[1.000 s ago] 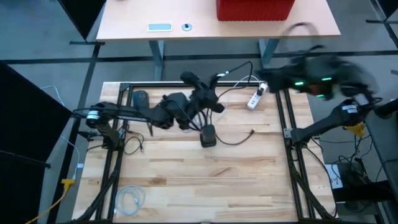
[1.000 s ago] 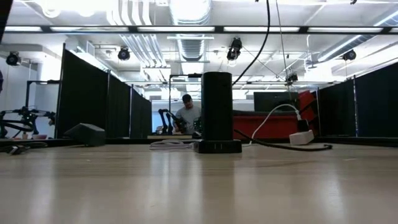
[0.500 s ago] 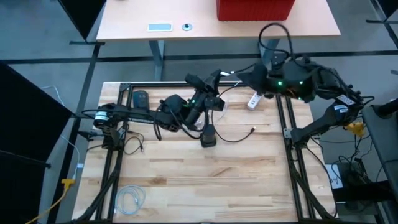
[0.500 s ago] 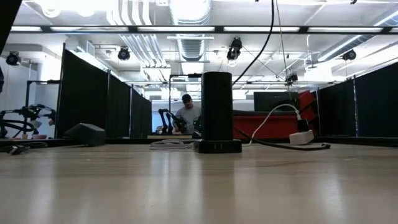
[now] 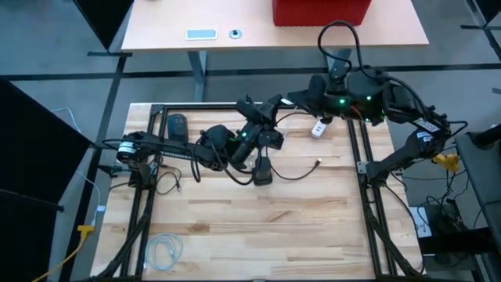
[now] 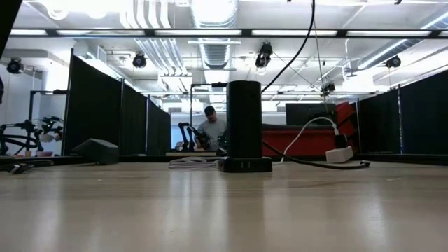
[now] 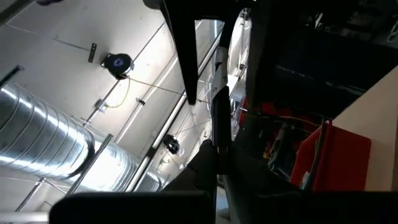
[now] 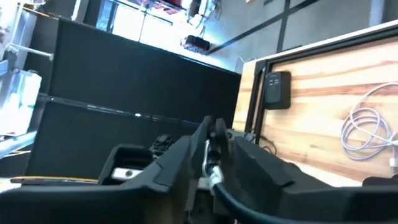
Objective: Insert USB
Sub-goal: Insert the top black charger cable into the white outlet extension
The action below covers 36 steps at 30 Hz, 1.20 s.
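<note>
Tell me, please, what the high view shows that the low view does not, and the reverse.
Only the high view shows both arms: the left gripper raised above the black charging tower, the right gripper near the white power strip, plus a coiled white cable at the table's near edge. Only the low view shows the room behind, with a seated person. Both show the tower, the power strip and the wooden table.

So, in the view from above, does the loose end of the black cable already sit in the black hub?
No, the cable's plug lies apart from the hub, on the bare wooden table.
</note>
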### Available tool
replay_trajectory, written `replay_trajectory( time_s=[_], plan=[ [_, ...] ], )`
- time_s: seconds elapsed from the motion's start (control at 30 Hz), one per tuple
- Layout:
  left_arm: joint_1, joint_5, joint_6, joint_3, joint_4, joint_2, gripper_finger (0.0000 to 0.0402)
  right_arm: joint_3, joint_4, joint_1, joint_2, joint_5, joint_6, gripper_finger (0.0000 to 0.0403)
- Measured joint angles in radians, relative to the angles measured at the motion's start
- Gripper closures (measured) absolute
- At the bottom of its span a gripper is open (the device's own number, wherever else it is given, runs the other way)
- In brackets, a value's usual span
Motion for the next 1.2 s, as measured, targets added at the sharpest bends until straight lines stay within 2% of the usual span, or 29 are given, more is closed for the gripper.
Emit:
replay_trajectory(
  time_s=[0.3, 0.6, 1.1, 1.2],
  plan=[
    [-0.007, -0.005, 0.01, 0.0, 0.001, -0.001, 0.04, 0.0, 0.005, -0.004, 0.004, -0.044, 0.014, 0.0372],
    [-0.01, -0.006, 0.01, 0.0, -0.006, -0.002, 0.04, 0.0, 0.005, -0.004, 0.003, -0.048, 0.01, 0.0359],
    [-0.05, -0.007, -0.07, -0.003, -0.062, -0.014, 0.0348, -0.001, -0.02, -0.009, -0.016, -0.09, -0.125, 0.0393],
    [-0.069, -0.008, -0.209, -0.004, -0.14, -0.041, 0.0327, -0.001, -0.03, -0.028, -0.037, -0.089, -0.173, 0.0395]
  ],
)
